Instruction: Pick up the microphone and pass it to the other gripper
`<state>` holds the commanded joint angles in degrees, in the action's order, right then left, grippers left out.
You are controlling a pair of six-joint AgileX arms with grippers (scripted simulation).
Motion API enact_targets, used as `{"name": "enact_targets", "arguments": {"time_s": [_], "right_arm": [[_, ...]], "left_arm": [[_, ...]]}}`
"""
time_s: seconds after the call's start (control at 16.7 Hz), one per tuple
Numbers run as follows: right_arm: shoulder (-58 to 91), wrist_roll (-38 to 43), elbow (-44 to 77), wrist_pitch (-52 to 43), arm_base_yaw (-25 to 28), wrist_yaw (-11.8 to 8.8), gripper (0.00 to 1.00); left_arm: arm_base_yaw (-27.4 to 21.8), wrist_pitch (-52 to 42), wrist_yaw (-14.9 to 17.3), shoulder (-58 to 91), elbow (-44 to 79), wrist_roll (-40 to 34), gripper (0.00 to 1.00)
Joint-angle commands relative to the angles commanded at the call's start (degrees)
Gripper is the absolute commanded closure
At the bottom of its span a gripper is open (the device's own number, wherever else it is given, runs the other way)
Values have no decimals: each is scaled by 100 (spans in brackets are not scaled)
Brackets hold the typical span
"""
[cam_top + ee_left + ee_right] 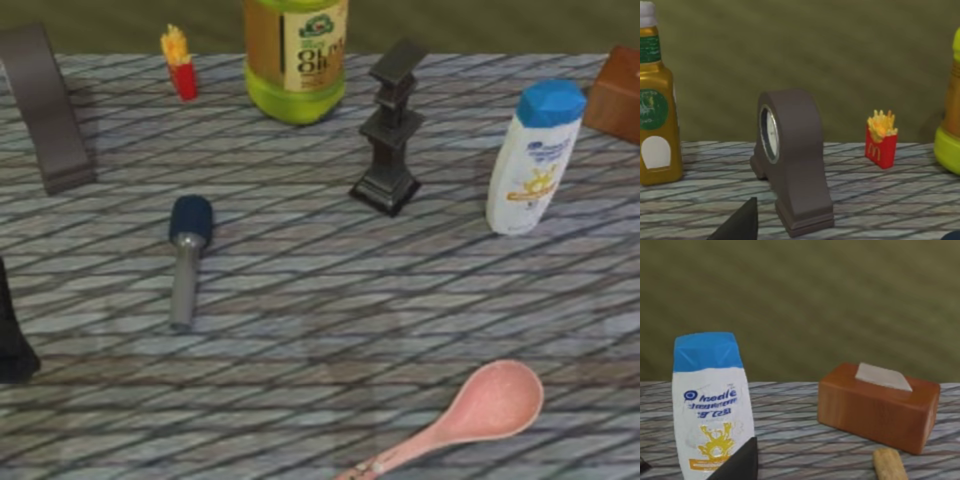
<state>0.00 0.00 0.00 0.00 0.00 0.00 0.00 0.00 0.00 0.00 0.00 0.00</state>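
Neither gripper is on anything yet: our left gripper waits at the bench's left edge, and whether it or the unseen right one is parted we cannot tell. With the microphone lying flat nearby, navy head away from us, we judge the left arm should take its free handle.

Black, pointed wedge-shaped pincer finger
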Motion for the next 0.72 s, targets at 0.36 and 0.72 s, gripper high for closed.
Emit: {"name": "enact_targets", "arguments": {"time_s": [0.36, 0.72], "right_arm": [[0, 0, 0, 0, 0, 0, 0], [0, 0, 0, 0, 0, 0, 0]], "left_arm": [[-135, -383, 18, 605, 519, -80, 0], [-599, -1688, 82, 3287, 2423, -468, 0]]}}
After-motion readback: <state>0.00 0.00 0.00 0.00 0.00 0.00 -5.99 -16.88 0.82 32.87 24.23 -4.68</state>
